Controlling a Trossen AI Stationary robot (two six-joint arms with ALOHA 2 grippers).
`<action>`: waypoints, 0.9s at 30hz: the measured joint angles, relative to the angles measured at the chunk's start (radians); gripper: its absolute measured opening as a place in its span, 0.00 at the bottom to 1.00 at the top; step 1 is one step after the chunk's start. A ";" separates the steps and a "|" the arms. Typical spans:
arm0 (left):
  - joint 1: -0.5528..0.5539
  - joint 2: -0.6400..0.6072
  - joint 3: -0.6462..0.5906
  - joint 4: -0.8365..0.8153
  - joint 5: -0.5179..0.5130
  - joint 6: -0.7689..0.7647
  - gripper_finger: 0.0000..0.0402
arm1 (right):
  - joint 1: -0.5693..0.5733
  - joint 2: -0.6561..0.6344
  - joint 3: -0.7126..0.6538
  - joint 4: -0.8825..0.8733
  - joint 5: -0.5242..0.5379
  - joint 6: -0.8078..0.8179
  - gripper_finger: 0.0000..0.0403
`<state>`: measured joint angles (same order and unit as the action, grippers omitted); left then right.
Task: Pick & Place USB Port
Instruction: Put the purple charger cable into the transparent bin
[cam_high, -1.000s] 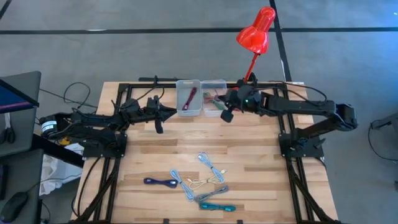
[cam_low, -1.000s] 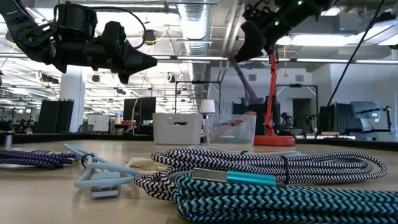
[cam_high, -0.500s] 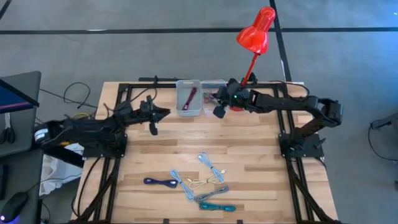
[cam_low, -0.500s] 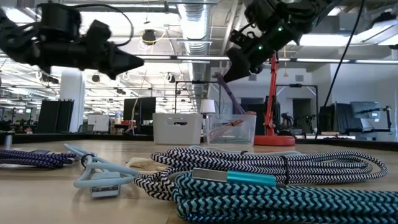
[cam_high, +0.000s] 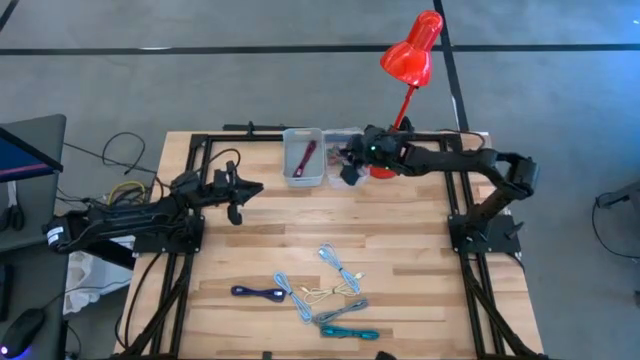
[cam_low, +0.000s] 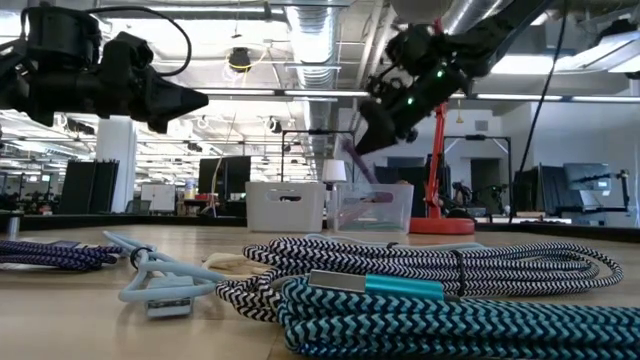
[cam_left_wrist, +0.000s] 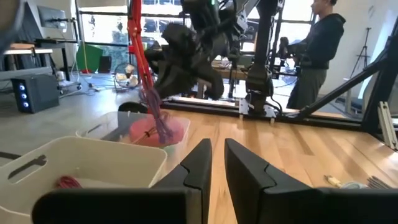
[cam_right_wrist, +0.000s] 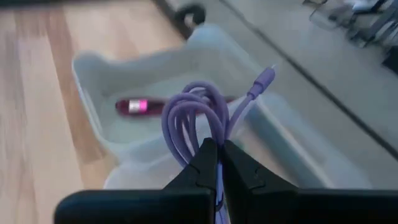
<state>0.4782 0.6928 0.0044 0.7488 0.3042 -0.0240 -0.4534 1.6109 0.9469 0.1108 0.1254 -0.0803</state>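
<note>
Two bins (cam_high: 304, 158), one purple cable (cam_right_wrist: 198, 121) in right hand (cam_right_wrist: 216, 163).

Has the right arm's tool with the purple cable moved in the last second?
Yes. In the high view the right tool has slid left along the clear bin, toward the white bin, carrying the purple cable.

A red lamp (cam_high: 408, 55) stood at the table's (cam_high: 420, 250) far edge on the wooden top. Beyond it, ceiling lights (cam_low: 300, 20) ran overhead, and a person (cam_left_wrist: 317, 56) stood.
</note>
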 joint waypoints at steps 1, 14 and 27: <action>0.000 0.002 0.000 0.000 0.000 0.000 0.11 | 0.000 0.022 0.006 0.003 -0.001 0.001 0.00; 0.000 0.001 0.000 -0.001 0.018 -0.003 0.11 | -0.016 0.211 0.143 0.007 -0.013 0.011 0.00; -0.001 0.001 0.001 -0.001 0.019 -0.006 0.11 | -0.068 0.223 0.158 -0.003 -0.037 0.037 0.00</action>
<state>0.4774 0.6937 0.0055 0.7475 0.3229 -0.0303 -0.5209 1.8336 1.1049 0.1081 0.0887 -0.0433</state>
